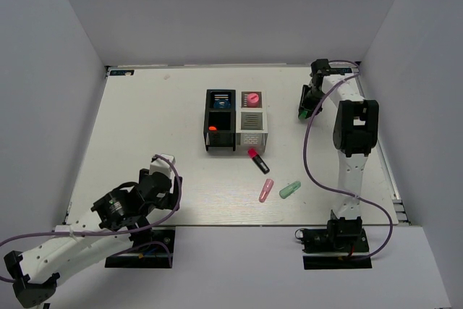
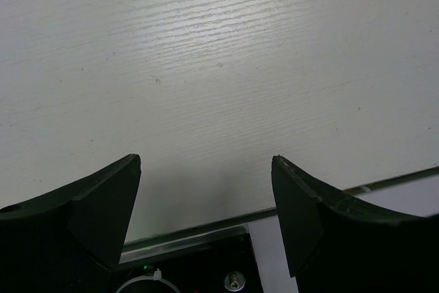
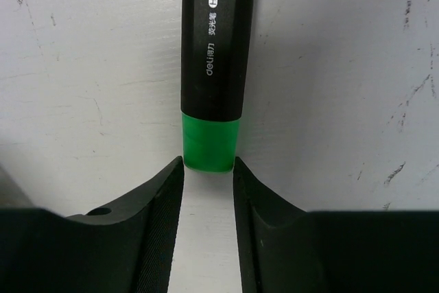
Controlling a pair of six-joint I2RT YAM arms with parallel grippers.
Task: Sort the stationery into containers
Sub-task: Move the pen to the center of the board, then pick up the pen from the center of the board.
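A black marker (image 3: 217, 39) with a green cap (image 3: 209, 143) lies on the table at the far right. My right gripper (image 3: 208, 162) stands over it (image 1: 307, 108), both fingertips touching the sides of the cap's end. The black container (image 1: 206, 124) and the white container (image 1: 251, 137) stand joined at mid-table. The black one holds a blue pot (image 1: 221, 100) and an orange-capped item (image 1: 213, 127). The white one holds a pink item (image 1: 251, 98). A red-capped marker (image 1: 258, 160), a pink capsule (image 1: 265, 190) and a mint capsule (image 1: 289, 189) lie on the table in front of the containers. My left gripper (image 2: 206, 159) hangs open and empty near the front-left edge (image 1: 160, 164).
The table's near edge and a metal strip (image 2: 192, 235) run just below my left gripper. White walls close in the table on the left, back and right. A purple cable (image 1: 311, 150) loops beside the right arm.
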